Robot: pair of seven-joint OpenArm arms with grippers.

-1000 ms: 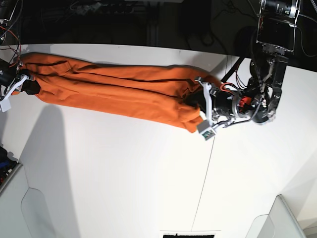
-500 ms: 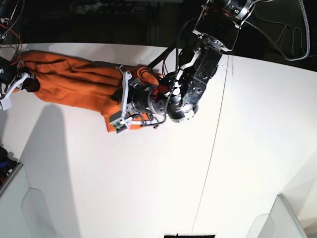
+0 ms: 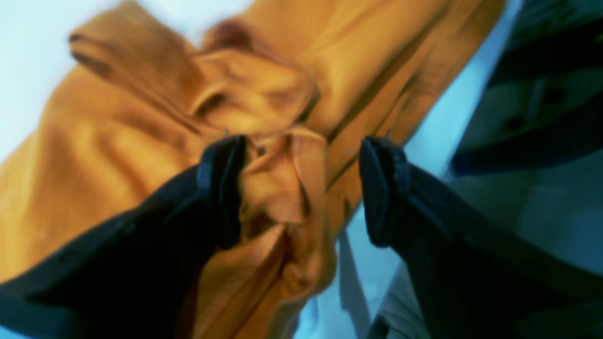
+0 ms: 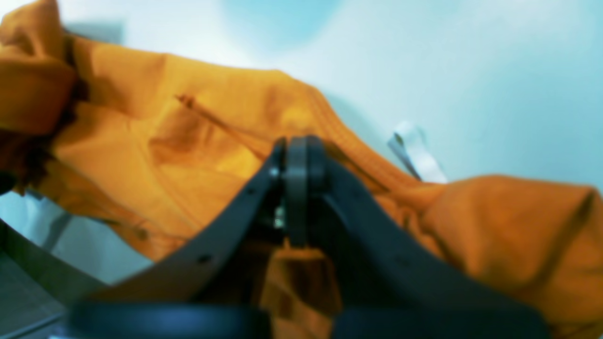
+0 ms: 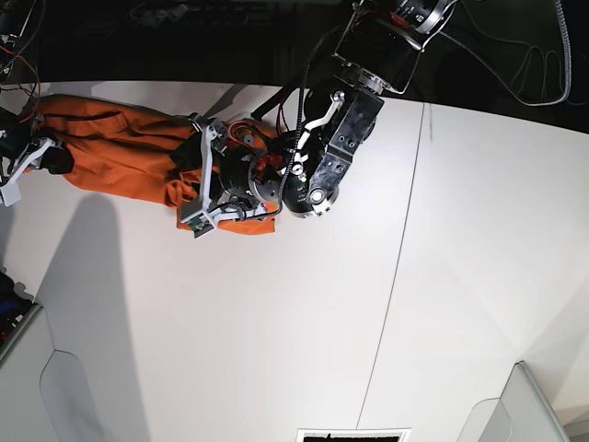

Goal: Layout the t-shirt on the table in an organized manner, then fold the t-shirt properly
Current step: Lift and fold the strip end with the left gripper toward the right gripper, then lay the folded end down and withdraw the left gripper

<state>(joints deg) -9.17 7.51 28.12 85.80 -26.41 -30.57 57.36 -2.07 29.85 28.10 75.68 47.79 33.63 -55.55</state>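
Observation:
The orange t-shirt (image 5: pixel 120 152) lies bunched and doubled over at the far left of the white table (image 5: pixel 276 322). My left gripper (image 5: pixel 198 184) hovers over the shirt's right, folded end. In the left wrist view my left gripper (image 3: pixel 301 188) is open wide, and a loose fold of the t-shirt (image 3: pixel 278 188) sits between the fingers, against the left one. My right gripper (image 5: pixel 32 161) is at the shirt's left end. In the right wrist view my right gripper (image 4: pixel 297 188) has its fingertips pressed together, with t-shirt (image 4: pixel 212 141) fabric pinched below them. A white tag (image 4: pixel 417 150) shows beside the collar edge.
A thin dark seam (image 5: pixel 396 276) crosses the table right of the arm. Pale bins stand at the near left corner (image 5: pixel 64 387) and near right corner (image 5: pixel 525 405). Cables and dark equipment line the far edge (image 5: pixel 184 18).
My left arm swept left across the table, carrying the shirt's right end over onto its left half. Its jaws have opened. The right gripper stayed at the left end.

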